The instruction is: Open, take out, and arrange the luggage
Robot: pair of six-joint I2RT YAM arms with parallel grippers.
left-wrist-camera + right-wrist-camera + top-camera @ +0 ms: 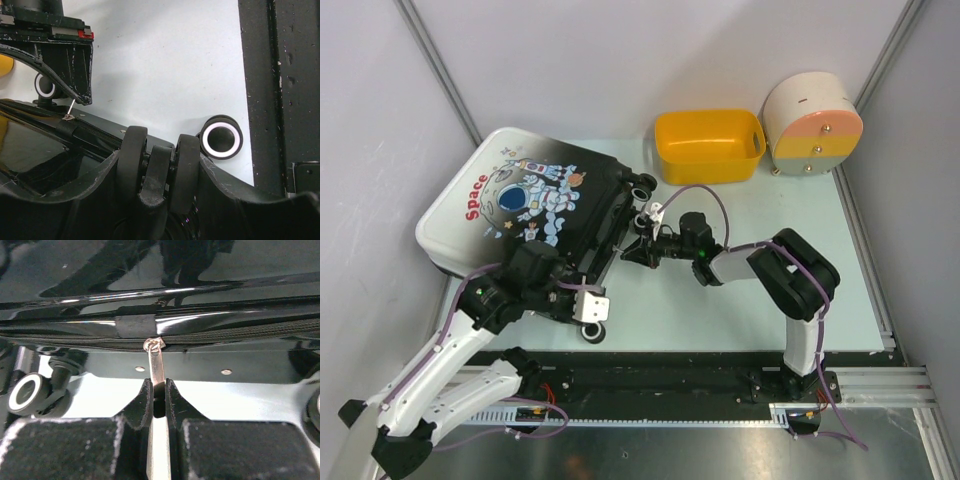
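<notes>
Resting on pale green table (740,305), luggage (510,195); white walls (620,60).

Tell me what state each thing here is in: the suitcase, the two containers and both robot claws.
luggage: closed, lying printed side up.
zipper pull: pinched between the right fingers.
right gripper: shut on the zipper pull.
left gripper: shut on a caster wheel.
yellow basket: upright, looks empty.
drawer box: drawers look shut.

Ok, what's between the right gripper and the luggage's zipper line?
Just the silver zipper pull. It runs from the slider on the luggage down into the right gripper, which pinches it. The right wrist view shows this.
</notes>
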